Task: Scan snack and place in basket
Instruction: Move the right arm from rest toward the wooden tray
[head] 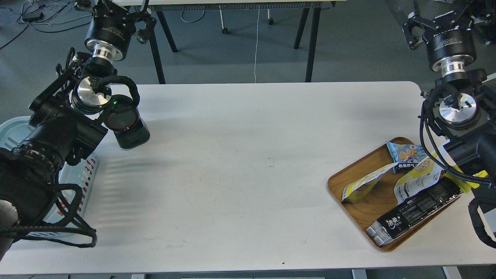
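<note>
The snack [362, 186], a white and yellow pouch, lies tilted at the left end of a wooden tray [374, 211] at the table's right. The pale blue basket [87, 174] stands at the table's left edge, mostly hidden behind my left arm. My left gripper [112, 6] is raised high over the table's far left corner, away from the basket. My right gripper [445, 15] is raised above the far right corner, well behind the tray. Both grippers' fingertips are cut off by the top of the view, and nothing shows in either.
A black scanner [130, 131] with a red ring sits at the table's far left. The tray also holds a similar yellow-white pouch [416, 182], a small light-blue packet [405, 152] and a long black pack [414, 211]. Table legs and cables stand behind the table.
</note>
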